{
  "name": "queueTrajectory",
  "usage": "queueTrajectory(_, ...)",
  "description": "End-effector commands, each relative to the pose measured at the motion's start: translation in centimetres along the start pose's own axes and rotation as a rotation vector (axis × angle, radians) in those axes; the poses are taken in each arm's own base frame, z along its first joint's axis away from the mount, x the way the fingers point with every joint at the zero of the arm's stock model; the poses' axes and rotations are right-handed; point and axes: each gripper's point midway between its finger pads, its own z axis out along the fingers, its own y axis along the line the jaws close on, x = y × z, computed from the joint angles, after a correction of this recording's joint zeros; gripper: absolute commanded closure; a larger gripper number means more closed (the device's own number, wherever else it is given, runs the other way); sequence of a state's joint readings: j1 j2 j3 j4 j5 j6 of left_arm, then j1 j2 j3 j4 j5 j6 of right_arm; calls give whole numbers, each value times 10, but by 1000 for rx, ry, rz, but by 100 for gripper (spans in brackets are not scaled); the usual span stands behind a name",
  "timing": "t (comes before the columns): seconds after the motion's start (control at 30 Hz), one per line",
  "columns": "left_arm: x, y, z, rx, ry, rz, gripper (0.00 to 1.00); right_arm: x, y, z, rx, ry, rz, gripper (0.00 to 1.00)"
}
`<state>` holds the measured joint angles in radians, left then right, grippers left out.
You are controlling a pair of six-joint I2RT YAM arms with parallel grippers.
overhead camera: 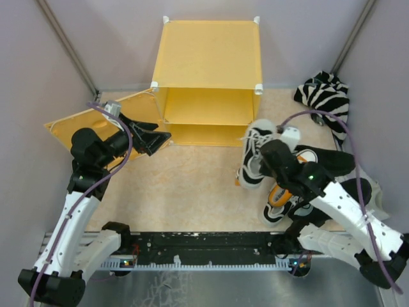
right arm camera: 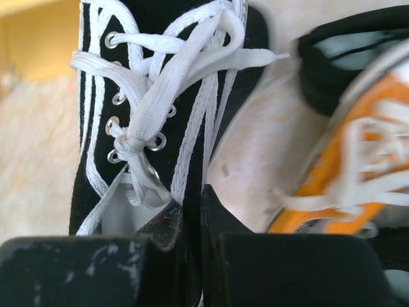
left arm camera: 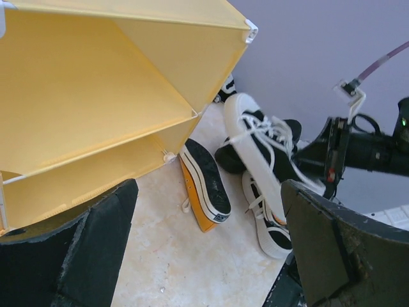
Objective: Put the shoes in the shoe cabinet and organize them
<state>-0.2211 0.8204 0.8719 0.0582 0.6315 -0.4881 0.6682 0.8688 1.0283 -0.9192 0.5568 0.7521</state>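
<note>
The yellow shoe cabinet (overhead camera: 208, 61) stands at the back with its door (overhead camera: 70, 125) swung open to the left. It also fills the left of the left wrist view (left arm camera: 96, 96). My right gripper (overhead camera: 265, 152) is shut on the side wall of a black-and-white sneaker (overhead camera: 255, 144), seen close in the right wrist view (right arm camera: 160, 83) between the gripper's (right arm camera: 192, 214) pinched fingers. An orange sneaker (left arm camera: 204, 182) lies on its side by the cabinet's lower corner. Another orange sneaker (right arm camera: 358, 166) lies beside the held one. A second black-and-white sneaker (left arm camera: 271, 224) is on the floor. My left gripper (overhead camera: 160, 137) is open and empty.
A zebra-striped cloth (overhead camera: 326, 93) lies at the back right corner. Grey walls close in the floor on the left, right and back. The open door lies low under my left arm. My right arm (left arm camera: 364, 150) shows in the left wrist view.
</note>
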Motion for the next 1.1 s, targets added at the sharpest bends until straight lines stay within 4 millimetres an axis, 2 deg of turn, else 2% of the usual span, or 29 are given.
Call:
queueTrajectory(0.0, -8, -3, 1, -1, -13, 26, 1, 13, 79, -15, -185, -12, -7, 100)
queueTrajectory(0.1, -9, -4, 0, 0, -14, 27, 1, 45, 121, -13, -287, 42, -66, 100)
queueTrajectory(0.17, -8, -3, -1, -6, -13, 25, 1, 59, 151, -5, -369, 56, -91, 100)
queueTrajectory(0.27, -8, -1, -1, -16, -12, 29, 1, 75, 179, 12, -442, 47, -148, 100)
queueTrajectory(0.33, -8, -1, -2, -23, -10, 33, 1, 86, 188, 28, -436, 37, -195, 100)
queueTrajectory(0.43, -9, -2, -3, -28, -10, 41, 1, 103, 196, 51, -406, 41, -243, 99)
queueTrajectory(0.47, -10, -2, -3, -29, -12, 45, 1, 110, 199, 57, -407, 52, -256, 93)
queueTrajectory(0.6, -11, -1, -4, -37, -13, 52, 1, 141, 208, 78, -400, 121, -298, 51)
queueTrajectory(0.67, -10, -1, -4, -35, -11, 51, 1, 150, 205, 85, -374, 141, -313, 24)
queueTrajectory(0.7, -11, -2, -4, -35, -10, 51, 1, 151, 203, 86, -365, 144, -319, 18)
queueTrajectory(0.8, -11, -2, -5, -34, -10, 56, 1, 147, 197, 79, -378, 128, -325, 15)
queueTrajectory(0.93, -11, -1, -4, -39, -10, 57, 1, 145, 186, 55, -454, 141, -319, 15)
queueTrajectory(1.07, -8, 1, -3, -41, -1, 45, 1, 164, 170, 33, -495, 195, -363, 16)
